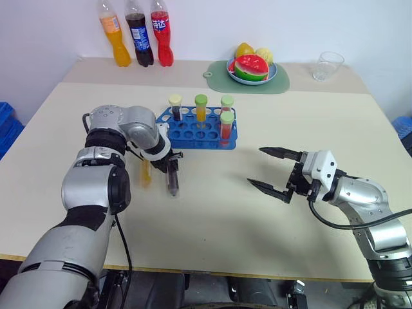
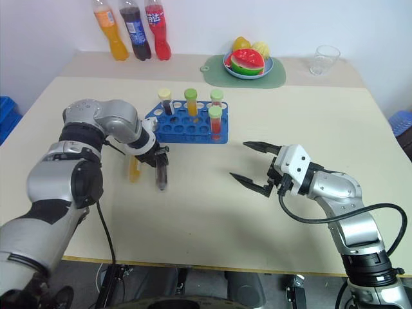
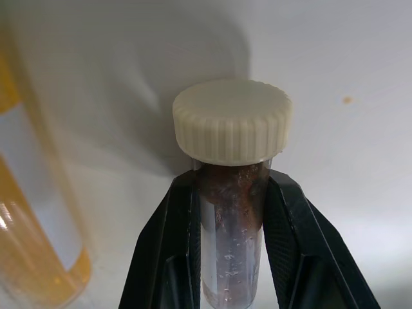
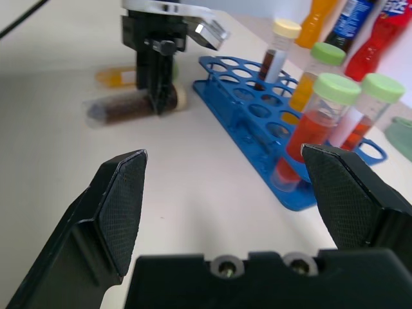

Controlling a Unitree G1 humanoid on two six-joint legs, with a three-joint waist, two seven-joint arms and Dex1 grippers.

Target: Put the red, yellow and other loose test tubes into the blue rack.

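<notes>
One table (image 1: 219, 219) is seen, with everything set on it. Three soda bottles (image 1: 140, 32) are lined up at the far edge, at 11 o'clock from the blue rack (image 1: 193, 134). One blue rack is counted, and four capped tubes are stood up in its holes.

Two grippers are counted. The right gripper (image 1: 255, 166) is held above the table at 4 o'clock from the rack, and its jaws are spread wide with nothing between them. The left gripper (image 1: 171, 168) is pointed down at 7 o'clock from the rack, and its jaws are pinched on the brown tube (image 4: 125, 108), just under the cream cap.

Two loose tubes are counted on the table. The brown tube is laid flat, and the orange tube (image 1: 146, 175) is laid just beside it.

Each tube is judged to be light, stiff and smooth, so it may be slipped or cracked if squeezed hard. It is best gripped on the clear body close to the cap.
</notes>
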